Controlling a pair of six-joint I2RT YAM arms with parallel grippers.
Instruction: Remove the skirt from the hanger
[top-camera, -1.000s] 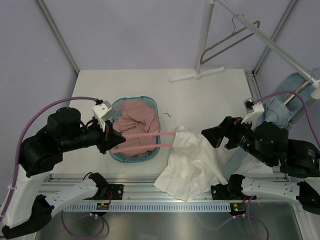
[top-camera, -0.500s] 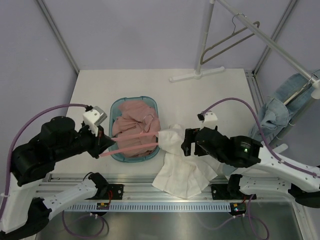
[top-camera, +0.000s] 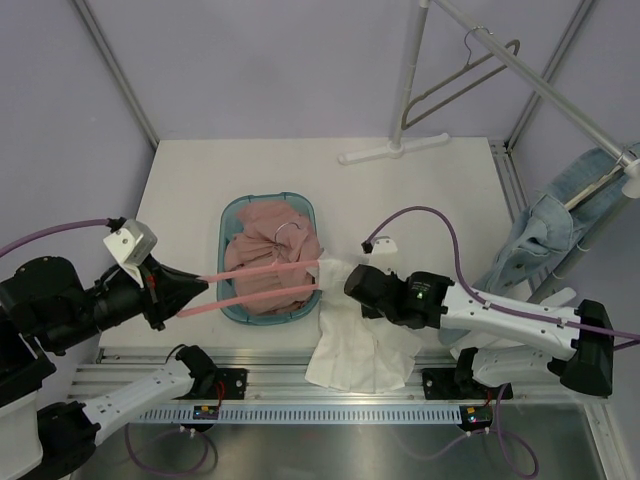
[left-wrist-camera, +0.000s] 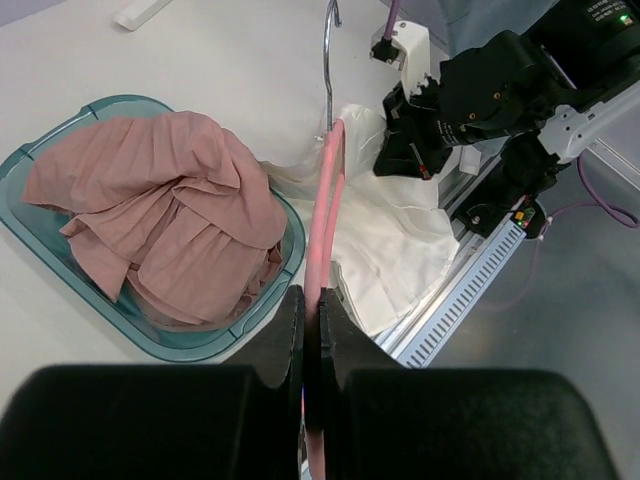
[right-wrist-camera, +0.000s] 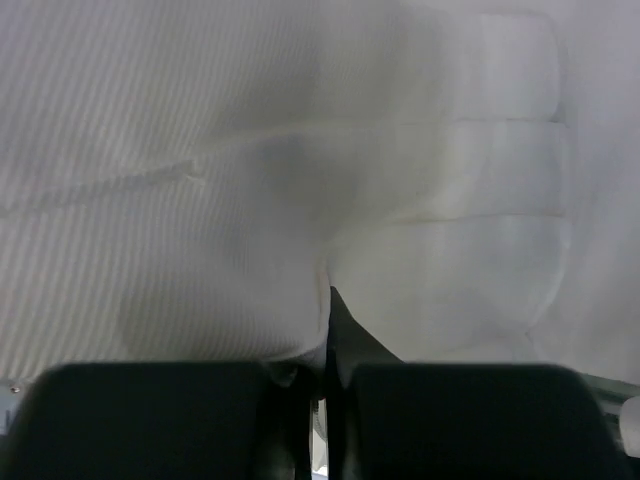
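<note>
**Both ends gripped, skirt not yet off**

My right gripper (right-wrist-camera: 325, 372) has its jaws together on a fold of the white skirt (top-camera: 365, 340), well below the far end of the hanger (left-wrist-camera: 325, 190). I judge that a pull from there should slide it off. My left gripper (left-wrist-camera: 311, 325) is clamped on the hanger's near end, holding it out over the basket (top-camera: 228, 212) as an anchor. The rest of the skirt lies slack on the table (top-camera: 420, 190) by the front edge.
</note>
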